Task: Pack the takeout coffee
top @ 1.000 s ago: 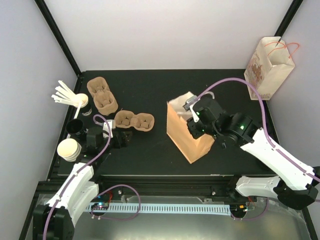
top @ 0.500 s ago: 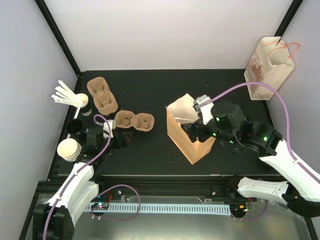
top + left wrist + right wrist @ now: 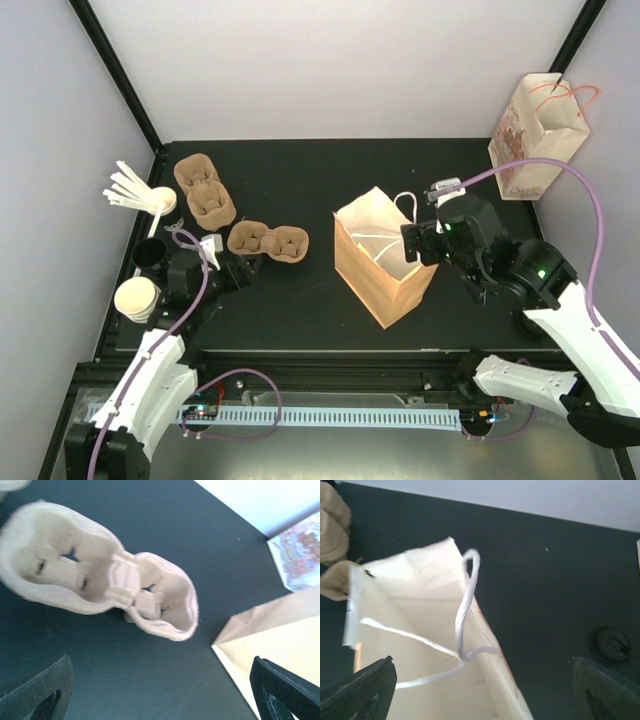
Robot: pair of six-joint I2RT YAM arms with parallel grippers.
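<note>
1. The brown paper bag [image 3: 385, 270] stands upright in the middle of the tabletop [image 3: 300, 165]. Its mouth gapes upward and a white handle [image 3: 465, 605] loops across the opening. I judge it is set this way so that things can be lowered straight in from above.
2. The right fingers [image 3: 362, 685] are spread wide and hold nothing. They hover just beside the bag's right rim, above and apart from the paper. This looks like a place to steady or widen the mouth.
3. A two-well pulp carrier [image 3: 267, 241] lies wells-up between the bag and the left arm, likely so that a cup can be seated before packing.
4. The left fingers [image 3: 37, 692] are also wide open and empty. They point down at that carrier, near it but not touching.
5. The cream paper cup [image 3: 138, 297], possibly the top of a stack, sits at the left edge of the tabletop, close beside the left arm. It lies off to the outer side of the left fingers, not between them, and outside that wrist's view.
6. From the right fingers the cup is well apart, with the carrier and the bag in between.
7. What looks like a black lid [image 3: 611, 645] lies on the tabletop to the right of the bag.
</note>
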